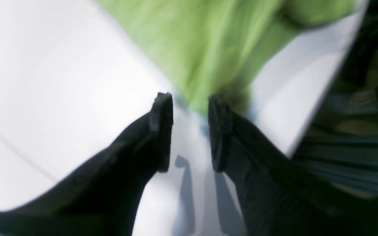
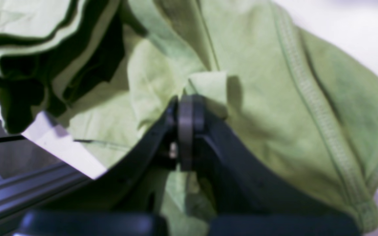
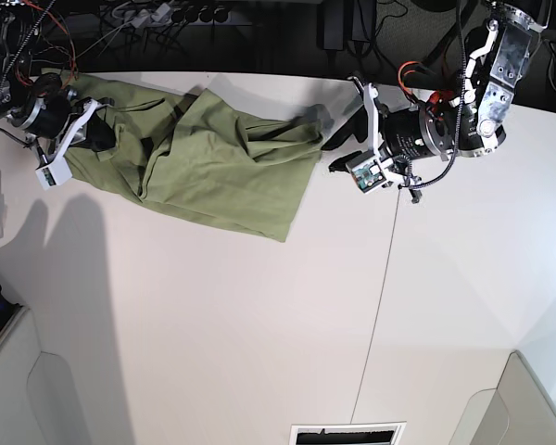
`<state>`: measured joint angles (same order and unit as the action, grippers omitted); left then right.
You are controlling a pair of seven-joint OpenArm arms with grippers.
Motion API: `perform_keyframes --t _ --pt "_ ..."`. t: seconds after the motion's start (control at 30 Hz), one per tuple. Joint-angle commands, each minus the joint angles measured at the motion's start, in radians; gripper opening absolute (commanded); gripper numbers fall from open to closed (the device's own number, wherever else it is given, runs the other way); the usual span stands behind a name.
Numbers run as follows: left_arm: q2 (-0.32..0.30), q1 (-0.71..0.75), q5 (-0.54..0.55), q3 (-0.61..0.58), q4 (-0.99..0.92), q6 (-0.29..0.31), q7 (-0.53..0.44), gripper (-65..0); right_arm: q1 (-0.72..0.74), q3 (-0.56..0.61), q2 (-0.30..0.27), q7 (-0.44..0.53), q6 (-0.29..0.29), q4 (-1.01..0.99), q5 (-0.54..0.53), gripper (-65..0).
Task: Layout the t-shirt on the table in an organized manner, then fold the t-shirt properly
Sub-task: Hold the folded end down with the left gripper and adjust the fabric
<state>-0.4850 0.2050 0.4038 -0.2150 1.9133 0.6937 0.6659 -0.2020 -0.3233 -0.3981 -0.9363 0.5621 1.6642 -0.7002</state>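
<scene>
Laying out: we hold the t-shirt [image 3: 213,176] crumpled on the tabletop [image 3: 259,334].
Right hand [image 2: 189,108] grips cloth; left hand [image 1: 189,131] gapes at the hem, needing closure.

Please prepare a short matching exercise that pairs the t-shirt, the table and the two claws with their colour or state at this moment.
Column one:
1. t-shirt
2. table
3. right claw
4. left claw

Column two:
a. jaws apart, a corner of cloth at their tips
b. white, with a thin dark seam
c. olive green, rumpled, lying near the far edge
d. shut on a fold of cloth

Pairs: 1-c, 2-b, 3-d, 4-a
</scene>
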Motion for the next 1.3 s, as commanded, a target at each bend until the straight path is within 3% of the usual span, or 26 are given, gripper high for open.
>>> perform_keyframes --t 0.0,0.13,0.3,0.5,1.03,1.27 --pt "-0.011 -0.012 -0.002 0.004 0.002 0.004 -0.031 -46.1 0.007 -0.008 -0.014 0.016 0.003 0.014 -0.014 -65.0" --pt "-0.011 -0.014 -0.021 -0.025 -0.009 0.004 -0.034 -46.1 0.007 -0.008 -0.014 0.016 0.003 0.014 -0.014 -65.0" --pt "-0.011 -0.024 -0.035 -0.146 -0.009 0.004 -0.035 -46.1 0.007 -0.008 -0.014 0.016 0.003 0.014 -0.014 -65.0" --pt "-0.005 -0.081 -0.138 -0.264 -0.01 0.004 -0.071 -46.1 0.007 -0.008 -0.014 0.015 0.003 0.014 -0.014 -65.0" --pt "0.116 -0.178 -0.158 -0.271 -0.022 0.004 -0.077 -46.1 0.005 -0.008 -0.014 0.0 0.003 0.014 -0.025 -65.0" --pt "0.197 -0.242 -0.201 -0.271 -0.195 0.004 -0.094 -46.1 0.005 -0.008 -0.014 -0.002 0.002 0.014 -0.025 -65.0"
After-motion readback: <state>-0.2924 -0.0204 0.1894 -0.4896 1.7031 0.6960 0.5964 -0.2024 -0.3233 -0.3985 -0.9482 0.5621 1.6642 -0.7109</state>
